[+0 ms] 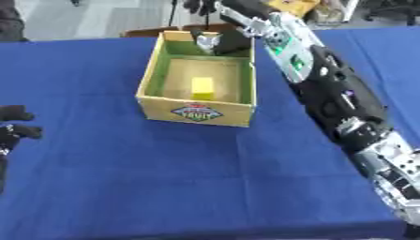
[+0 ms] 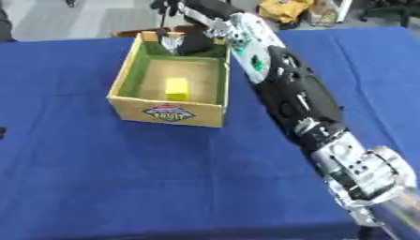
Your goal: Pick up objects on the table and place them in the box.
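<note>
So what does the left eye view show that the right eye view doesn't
Only the left eye view shows the left hand, fingers open and holding nothing, at the left edge. The right eye view shows more of the silver near end of the right arm. Both share the box on the blue table, a yellow block inside, and the right hand over the box's far end.

My blue cloth-covered surface (image 1: 164, 178) carries one open yellow cardboard box with a green lining (image 1: 197, 114), standing directly below my right robot hand (image 1: 220, 42), toward the far edge.
</note>
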